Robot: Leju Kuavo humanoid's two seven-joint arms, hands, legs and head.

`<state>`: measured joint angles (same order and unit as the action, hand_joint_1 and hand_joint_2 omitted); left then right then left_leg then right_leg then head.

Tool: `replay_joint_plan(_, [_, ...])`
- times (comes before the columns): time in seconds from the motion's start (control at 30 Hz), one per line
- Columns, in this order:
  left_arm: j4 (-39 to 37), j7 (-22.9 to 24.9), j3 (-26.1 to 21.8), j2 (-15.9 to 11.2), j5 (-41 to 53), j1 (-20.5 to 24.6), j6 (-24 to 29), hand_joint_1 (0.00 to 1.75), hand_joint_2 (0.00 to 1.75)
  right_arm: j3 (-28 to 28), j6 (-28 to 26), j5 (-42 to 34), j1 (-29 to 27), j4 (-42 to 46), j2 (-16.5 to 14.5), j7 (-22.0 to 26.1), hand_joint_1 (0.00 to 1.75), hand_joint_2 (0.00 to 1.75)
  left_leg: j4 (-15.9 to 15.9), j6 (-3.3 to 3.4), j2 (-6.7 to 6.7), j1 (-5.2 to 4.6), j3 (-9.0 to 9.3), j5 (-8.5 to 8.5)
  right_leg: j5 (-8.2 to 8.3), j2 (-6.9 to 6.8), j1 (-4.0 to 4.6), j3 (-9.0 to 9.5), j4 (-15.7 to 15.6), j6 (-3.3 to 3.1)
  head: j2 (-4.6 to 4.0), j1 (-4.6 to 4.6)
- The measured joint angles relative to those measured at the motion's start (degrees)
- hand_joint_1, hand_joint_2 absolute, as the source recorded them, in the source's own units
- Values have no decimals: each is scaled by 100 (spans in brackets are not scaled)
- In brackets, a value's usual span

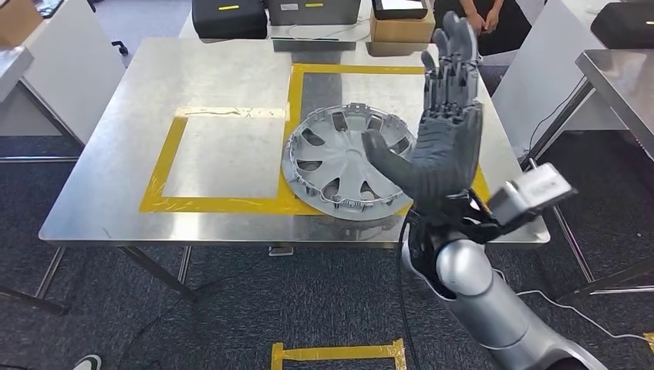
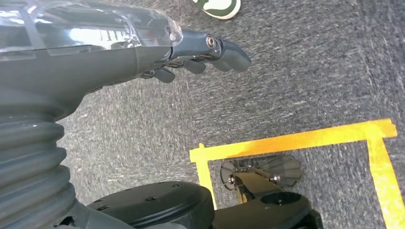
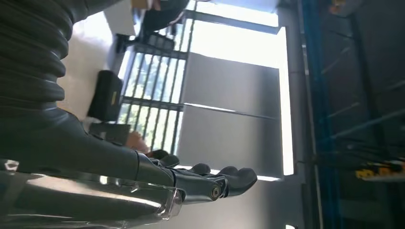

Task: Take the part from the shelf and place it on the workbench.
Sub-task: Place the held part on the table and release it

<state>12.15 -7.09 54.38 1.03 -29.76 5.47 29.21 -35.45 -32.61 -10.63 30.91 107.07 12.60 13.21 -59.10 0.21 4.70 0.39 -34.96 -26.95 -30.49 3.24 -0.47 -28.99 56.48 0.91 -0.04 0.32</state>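
The part, a silver-grey wheel cover [image 1: 345,163] with spoke-shaped cut-outs, lies flat on the steel workbench [image 1: 224,69]. It rests at the near right of the bench top, overlapping the near line and the centre line of the yellow tape outline [image 1: 217,205] marked on the surface, and its near edge sits close to the front edge of the bench. The right hand [image 1: 441,146] is raised above the right side of the bench, palm turned toward the wheel cover, fingers [image 1: 455,54] extended and apart and pointing to the far side; it holds nothing and is not touching the part. In the right wrist view the same hand [image 3: 191,179] points out into the room, its fingers only slightly bent and empty. The left hand [image 2: 191,55] hangs over dark grey carpet [image 2: 296,76], fingers loosely extended with nothing between them; yellow floor tape [image 2: 291,140] lies below it. At the far edge of the bench stand a black case [image 1: 229,17] and a cardboard box [image 1: 401,29]. A person [image 1: 472,14] sits beyond the far right corner. A further steel table [image 1: 621,73] stands to the right.
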Motion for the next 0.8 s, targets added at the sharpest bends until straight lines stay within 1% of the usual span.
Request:
replay_joint_plan(0.13, [0, -62, -7, 2, -116, -10, 73, 0, 175, 215, 63, -359, -541, 1015, 128, 392, 0, 175, 0, 4, 10, 0, -1, -3, -4, -13, 0, 11, -7, 5, 0, 4])
replay_joint_plan(0.3, [0, -95, -18, 1, -163, -11, 112, 0, 175, 355, 111, -435, -989, 1767, 238, 561, 0, 175, 1, 14, -22, -3, 5, -11, -7, -9, -1, 16, -10, 10, 0, 0])
replay_joint_plan(0.43, [-2, -100, -20, -10, -149, -13, 92, 0, 0, 430, 79, -318, -1328, 2244, 316, 584, 0, 175, 1, 19, -55, -7, 8, -14, -8, 2, -2, 23, -11, 13, 0, 1])
replay_joint_plan(0.57, [-2, -111, -20, -27, -137, -11, 27, 0, 0, 491, -19, -195, -1586, 2538, 391, 544, 0, 175, 1, 23, -80, -8, 10, -18, -8, 12, -3, 23, -11, 13, 0, -1])
replay_joint_plan(0.8, [-2, -126, -18, -46, -99, -10, -113, 0, 0, 579, -138, -104, -1808, 2856, 503, 438, 0, 175, 1, 35, -125, -9, 17, -28, -8, 35, -2, 22, -11, 13, 0, -1])
